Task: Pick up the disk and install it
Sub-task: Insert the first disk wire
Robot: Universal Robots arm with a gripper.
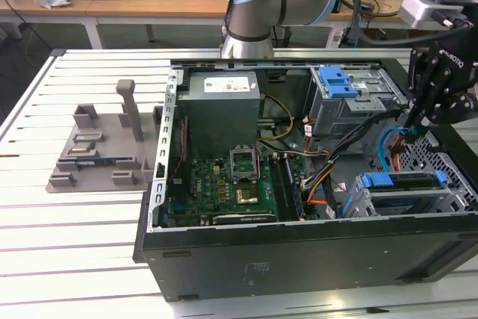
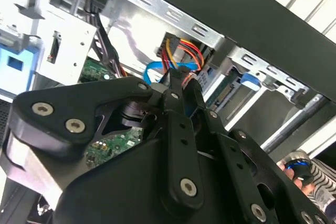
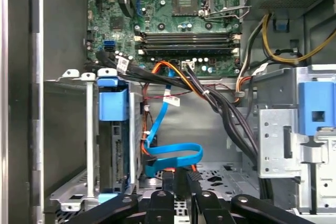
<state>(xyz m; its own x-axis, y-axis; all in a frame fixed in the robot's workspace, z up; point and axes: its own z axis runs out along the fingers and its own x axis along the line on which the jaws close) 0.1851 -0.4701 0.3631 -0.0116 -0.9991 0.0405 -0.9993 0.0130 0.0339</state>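
Observation:
The disk [image 1: 407, 181] sits inside the lower grey drive cage at the front right of the open computer case, its blue rails showing at both ends. In the first wrist view the disk [image 3: 116, 153] stands edge-on in that cage under a blue rail tab [image 3: 112, 103], connector side facing the cables. My gripper [image 1: 408, 129] hangs inside the case beside the disk, over a looped blue data cable [image 3: 173, 157] and a bundle of coloured power wires [image 2: 181, 51]. Its fingers [image 3: 168, 182] are drawn together, and nothing of the disk is between them.
An upper drive cage with a blue latch [image 1: 337, 80] stands behind the gripper. The motherboard [image 1: 224, 184] and grey power supply [image 1: 222, 102] fill the case's left part. A grey slotted holder stand [image 1: 104, 147] sits on the slatted white table [image 1: 75, 244] at the exterior view's left.

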